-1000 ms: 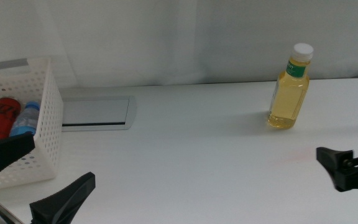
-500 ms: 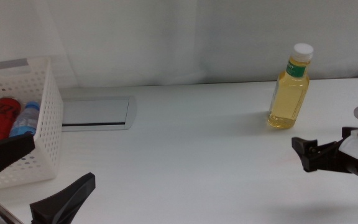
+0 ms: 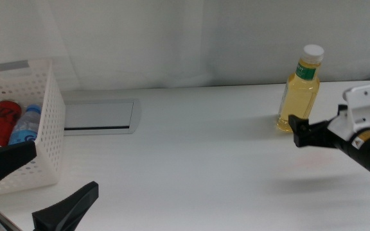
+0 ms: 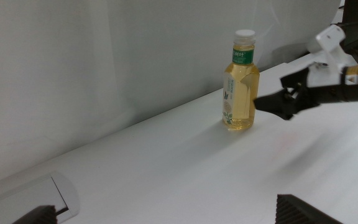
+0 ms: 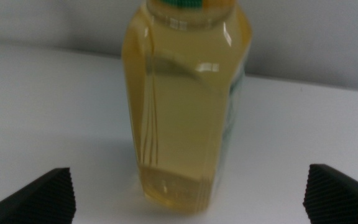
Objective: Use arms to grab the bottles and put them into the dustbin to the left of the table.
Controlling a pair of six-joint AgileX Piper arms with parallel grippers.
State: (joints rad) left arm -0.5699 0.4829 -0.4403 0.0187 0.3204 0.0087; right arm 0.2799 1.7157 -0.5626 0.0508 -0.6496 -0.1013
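One right claw (image 3: 299, 131), agape, facing yellow bottle (image 5: 185, 106).

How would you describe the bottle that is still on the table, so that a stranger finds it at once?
Start at the white table and go to its far right side, near the grey backdrop. There stands one upright bottle, just ahead of the open right gripper. It is the only bottle outside the dustbin: yellow liquid, white cap, green neck band.

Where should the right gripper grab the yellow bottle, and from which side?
Probably on the flat-sided body of the yellow bottle, below its green neck band, coming in level from the table's front. It stands upright, and the right gripper already faces it with jaws spread wider than the body. The left gripper waits by the dustbin.
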